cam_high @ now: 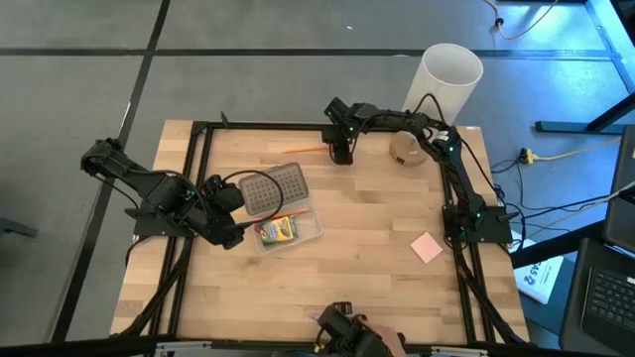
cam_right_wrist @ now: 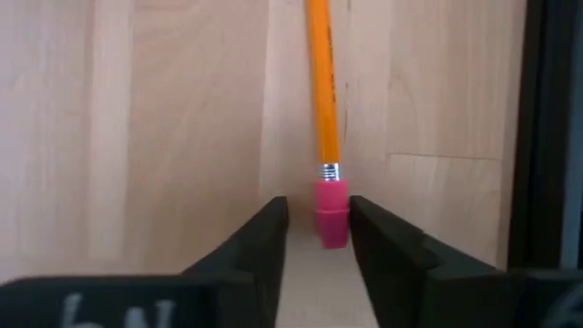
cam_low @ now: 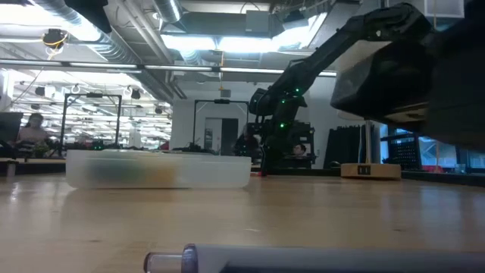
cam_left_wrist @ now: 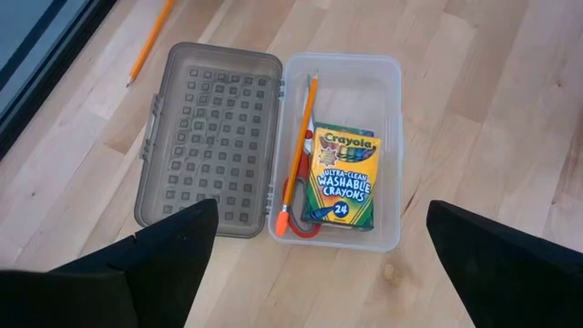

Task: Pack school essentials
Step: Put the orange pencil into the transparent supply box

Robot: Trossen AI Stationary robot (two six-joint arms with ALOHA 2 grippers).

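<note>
Already the crayon box, the red-handled scissors and one orange pencil are seen lying inside the open clear case near the left edge of the counter. Above it the left gripper is held wide open and empty. Near the far edge, the second pencil is straddled at its eraser by the right gripper, narrowly parted, not yet clamped. The pink pad is left unpacked near the right edge.

you get high view straight down, low view level across table; both share clear case.
</note>
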